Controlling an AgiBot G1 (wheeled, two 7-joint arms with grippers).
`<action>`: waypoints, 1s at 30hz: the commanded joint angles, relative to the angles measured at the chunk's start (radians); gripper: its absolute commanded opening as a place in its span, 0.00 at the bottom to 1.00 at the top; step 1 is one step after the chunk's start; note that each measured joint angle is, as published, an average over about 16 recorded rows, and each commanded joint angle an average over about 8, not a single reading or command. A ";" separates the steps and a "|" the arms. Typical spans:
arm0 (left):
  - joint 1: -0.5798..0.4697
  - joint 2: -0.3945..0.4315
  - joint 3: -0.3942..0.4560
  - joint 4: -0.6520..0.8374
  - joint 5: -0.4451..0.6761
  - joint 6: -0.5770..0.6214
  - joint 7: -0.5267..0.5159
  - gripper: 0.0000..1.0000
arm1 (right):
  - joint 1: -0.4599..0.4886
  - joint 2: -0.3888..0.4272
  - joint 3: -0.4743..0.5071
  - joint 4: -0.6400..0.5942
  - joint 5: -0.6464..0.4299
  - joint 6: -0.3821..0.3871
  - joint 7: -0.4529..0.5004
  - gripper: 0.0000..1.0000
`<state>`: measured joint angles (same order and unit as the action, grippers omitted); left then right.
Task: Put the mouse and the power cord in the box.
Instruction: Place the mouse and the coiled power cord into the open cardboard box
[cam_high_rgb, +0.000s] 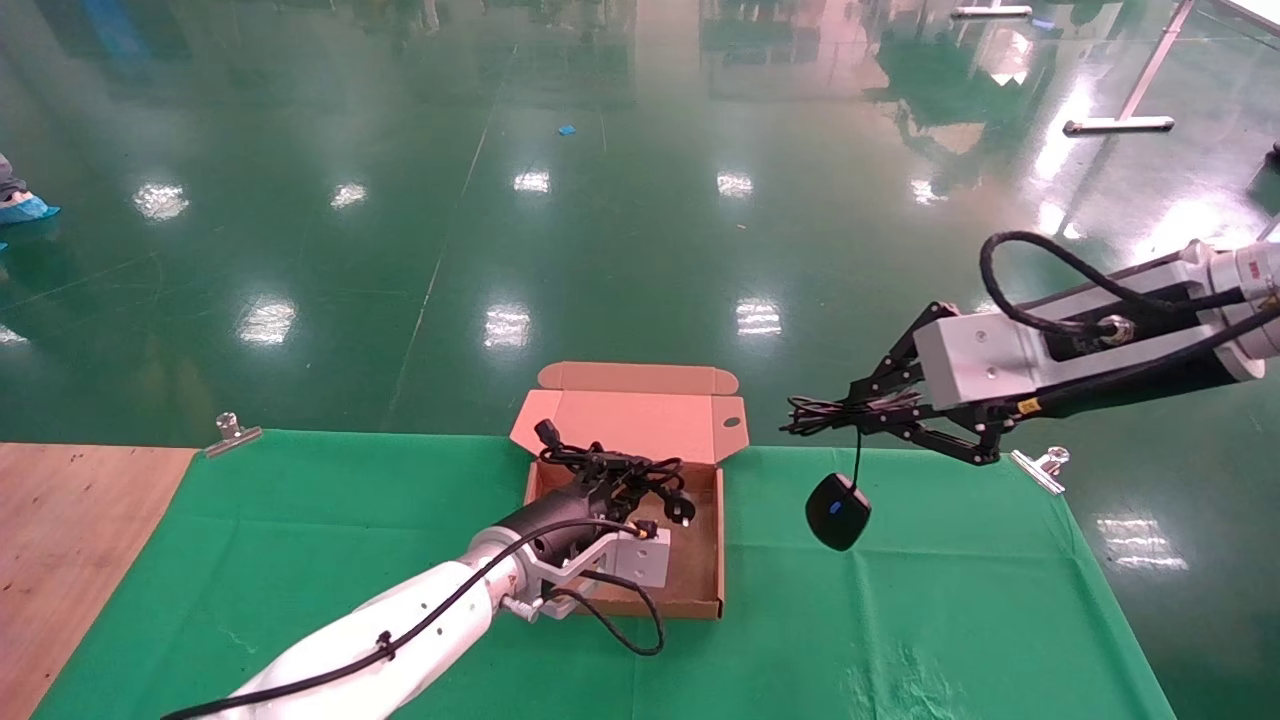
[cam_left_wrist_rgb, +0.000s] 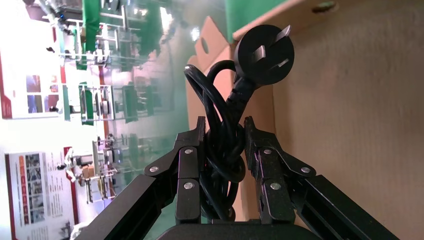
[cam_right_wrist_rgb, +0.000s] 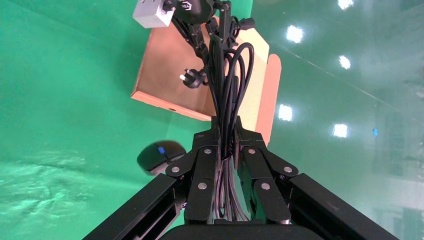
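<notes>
The brown cardboard box (cam_high_rgb: 640, 418) lies open on the green cloth, its lid tilted back. My left gripper (cam_high_rgb: 598, 482) reaches over the tray of the box (cam_left_wrist_rgb: 350, 125) and is shut on the bundled black power cord (cam_left_wrist_rgb: 224, 150), whose round plug (cam_left_wrist_rgb: 262, 54) sticks out past the fingertips. The power cord (cam_high_rgb: 622, 468) hangs just above the box floor. My right gripper (cam_high_rgb: 862, 408) is raised to the right of the box, shut on the coiled cable (cam_right_wrist_rgb: 227, 75) of the mouse. The black mouse (cam_high_rgb: 838, 511) dangles below it over the cloth and shows a blue mark (cam_right_wrist_rgb: 160, 149).
The green cloth (cam_high_rgb: 300, 520) covers the table and is held by metal clips (cam_high_rgb: 232, 432) (cam_high_rgb: 1040, 465) at the far corners. Bare wood (cam_high_rgb: 70, 540) shows on the left. Beyond the far edge is shiny green floor.
</notes>
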<state>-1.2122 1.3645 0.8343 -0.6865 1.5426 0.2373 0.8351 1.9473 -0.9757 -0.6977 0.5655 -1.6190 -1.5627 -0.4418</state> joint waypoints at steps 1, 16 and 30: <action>-0.010 -0.001 0.036 0.011 -0.012 -0.009 0.002 0.57 | -0.010 0.012 -0.003 0.023 0.005 0.002 0.012 0.00; -0.062 -0.003 0.182 0.066 -0.118 -0.025 -0.013 1.00 | -0.058 0.038 -0.016 0.109 0.026 0.018 0.064 0.00; -0.105 -0.063 0.186 0.034 -0.281 0.116 -0.009 1.00 | -0.086 0.028 -0.023 0.161 0.036 0.033 0.108 0.00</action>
<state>-1.3072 1.2854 1.0033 -0.6665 1.2547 0.3481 0.8377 1.8638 -0.9543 -0.7220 0.7231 -1.5857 -1.5257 -0.3342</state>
